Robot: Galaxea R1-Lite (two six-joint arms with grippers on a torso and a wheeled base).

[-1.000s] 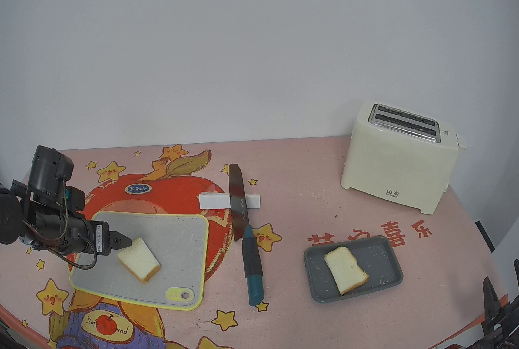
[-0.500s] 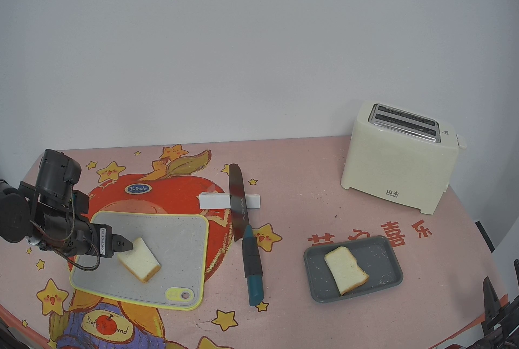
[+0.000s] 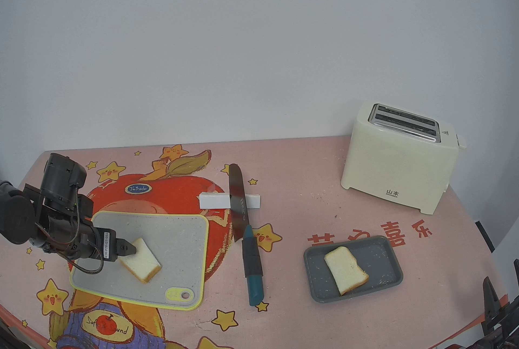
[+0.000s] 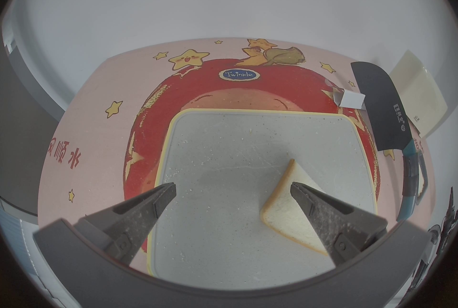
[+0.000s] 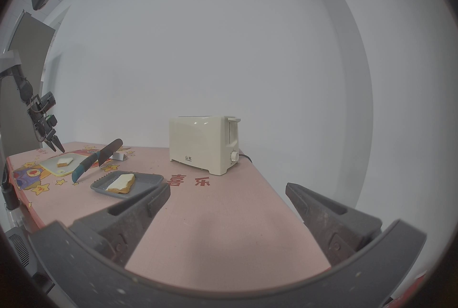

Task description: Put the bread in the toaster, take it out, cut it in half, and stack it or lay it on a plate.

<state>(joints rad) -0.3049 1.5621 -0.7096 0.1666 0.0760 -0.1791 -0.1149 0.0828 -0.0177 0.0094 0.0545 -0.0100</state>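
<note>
Hovering over bread half [image 4: 284, 211]: left claw [image 4: 232, 186], spread.

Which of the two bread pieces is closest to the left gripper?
The pale bread half on the grey yellow-rimmed cutting board, right at the left gripper and its open jaws. The other bread half lies far off on the dark grey tray.

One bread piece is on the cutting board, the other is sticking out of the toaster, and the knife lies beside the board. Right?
Not quite. The other piece lies on the grey tray, not in the toaster, whose slots look empty in the head view. The first piece is on the cutting board, and the knife lies beside the board.
</note>
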